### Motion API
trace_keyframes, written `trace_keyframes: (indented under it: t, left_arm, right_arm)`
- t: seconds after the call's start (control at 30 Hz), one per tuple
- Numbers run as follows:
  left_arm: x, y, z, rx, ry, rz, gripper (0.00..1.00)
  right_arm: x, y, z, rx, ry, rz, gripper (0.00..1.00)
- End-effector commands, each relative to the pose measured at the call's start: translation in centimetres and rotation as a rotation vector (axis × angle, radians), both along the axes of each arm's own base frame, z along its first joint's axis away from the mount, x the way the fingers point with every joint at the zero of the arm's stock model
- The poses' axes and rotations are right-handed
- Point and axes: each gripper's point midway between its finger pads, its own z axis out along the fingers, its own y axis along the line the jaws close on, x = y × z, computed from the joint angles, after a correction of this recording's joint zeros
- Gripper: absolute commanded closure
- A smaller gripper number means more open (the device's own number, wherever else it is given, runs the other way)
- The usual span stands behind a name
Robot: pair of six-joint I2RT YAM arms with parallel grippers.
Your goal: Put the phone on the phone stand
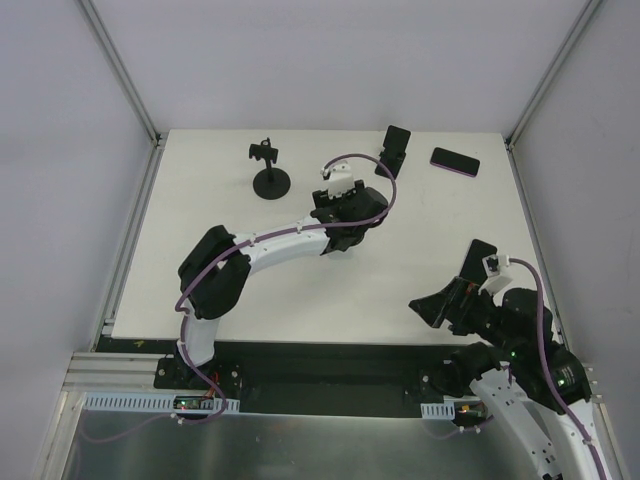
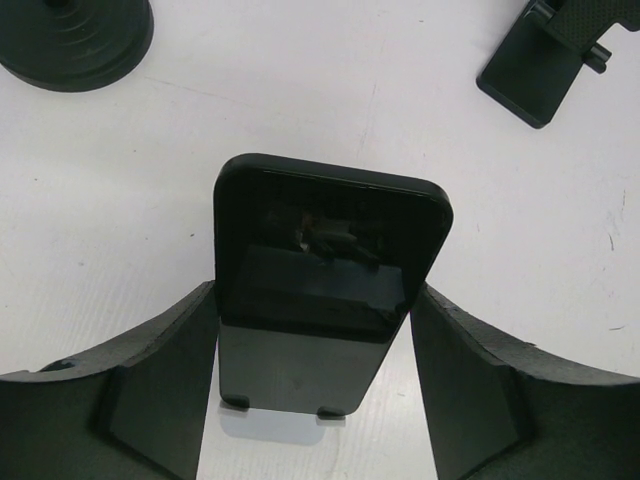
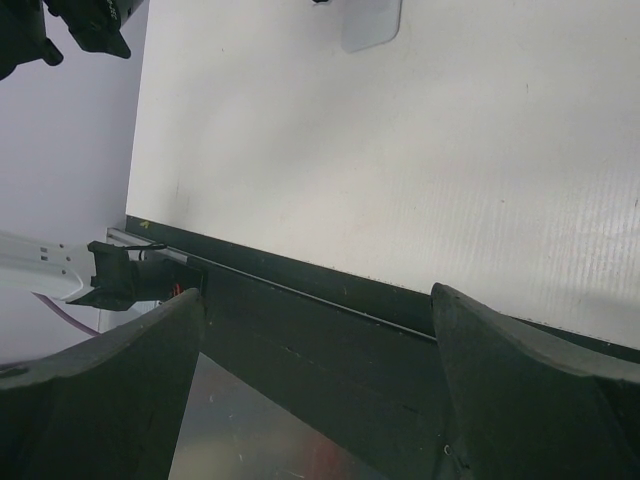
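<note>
In the left wrist view a black phone (image 2: 330, 250) leans upright between my left gripper's fingers. Its bottom edge sits behind the two small lips (image 2: 236, 403) of a phone stand; part of its pale base shows in front, and the rest of that stand is hidden behind it. My left gripper (image 2: 315, 300) has a fingertip against each side edge of the phone. In the top view this gripper (image 1: 345, 215) is over the middle back of the table and hides phone and stand. My right gripper (image 1: 437, 305) is open and empty over the table's front right edge, and it also shows in the right wrist view (image 3: 318, 310).
A second phone (image 1: 455, 161) lies flat at the back right. A folding black stand (image 1: 395, 150) stands left of it and shows in the left wrist view (image 2: 545, 70). A round-base holder (image 1: 270, 176) stands at the back left. White walls enclose the table.
</note>
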Motion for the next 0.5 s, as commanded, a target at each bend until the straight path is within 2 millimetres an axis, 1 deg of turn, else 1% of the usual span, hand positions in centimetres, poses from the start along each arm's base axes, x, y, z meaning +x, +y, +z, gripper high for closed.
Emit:
trace_keyframes:
  t: [0.0, 0.03, 0.07, 0.1, 0.13, 0.17, 0.2, 0.23, 0.27, 0.3, 0.33, 0.37, 0.4, 0.43, 0.47]
  left_arm:
    - [-1.2, -0.4, 2.0, -0.064, -0.012, -0.035, 0.27]
    - [-1.4, -0.3, 2.0, -0.067, -0.005, -0.042, 0.22]
    - [-1.7, -0.3, 2.4, -0.077, -0.004, -0.053, 0.08]
    - [-2.1, -0.5, 3.3, -0.109, -0.001, -0.077, 0.01]
    - [-2.5, -0.4, 3.4, -0.115, 0.006, -0.094, 0.01]
    - [-2.6, -0.7, 4.0, -0.135, -0.002, -0.118, 0.01]
    - [-3.2, -1.2, 5.3, -0.170, -0.003, -0.167, 0.01]
    - [-3.7, -1.1, 5.4, -0.163, 0.004, -0.195, 0.01]
    - [-4.1, -1.0, 5.9, -0.174, 0.003, -0.223, 0.01]
    - [-4.5, -1.1, 8.8, -0.239, -0.053, -0.259, 0.01]
    - [-5.6, -1.3, 8.2, -0.226, -0.035, -0.342, 0.01]
    - [-6.0, -1.4, 9.2, -0.246, -0.057, -0.387, 0.01]
    - [-6.7, -1.3, 12.1, -0.298, -0.112, -0.443, 0.01]
    - [-7.7, -1.4, 12.0, -0.282, -0.109, -0.524, 0.01]
    - [-7.7, -0.9, 12.8, -0.293, -0.125, -0.549, 0.01]
  right_arm:
    - [0.2, 0.0, -0.1, 0.007, -0.002, -0.014, 0.04]
    - [0.4, -0.1, -0.3, 0.003, 0.000, -0.021, 0.04]
    - [0.7, 0.0, -0.6, 0.000, 0.008, -0.021, 0.04]
    - [0.9, 0.1, -0.8, -0.006, 0.013, -0.021, 0.04]
    - [1.1, 0.2, -1.0, -0.008, 0.020, -0.022, 0.04]
    - [1.6, 0.4, -1.3, -0.015, 0.027, -0.021, 0.04]
    - [1.9, 0.5, -1.4, -0.018, 0.029, -0.022, 0.04]
    - [2.2, 0.4, -1.6, -0.028, 0.027, -0.031, 0.04]
    - [2.8, 0.5, -1.7, -0.036, 0.027, -0.036, 0.04]
    - [3.2, 0.5, -1.8, -0.048, 0.023, -0.041, 0.04]
    - [3.7, 0.3, -1.9, -0.063, 0.021, -0.059, 0.04]
    - [4.5, 0.4, -1.9, -0.076, 0.022, -0.067, 0.04]
    - [5.1, 0.3, -1.9, -0.088, 0.019, -0.080, 0.04]
    - [6.0, -0.1, -2.0, -0.111, 0.014, -0.118, 0.04]
    - [7.2, 0.1, -2.1, -0.124, 0.020, -0.135, 0.04]
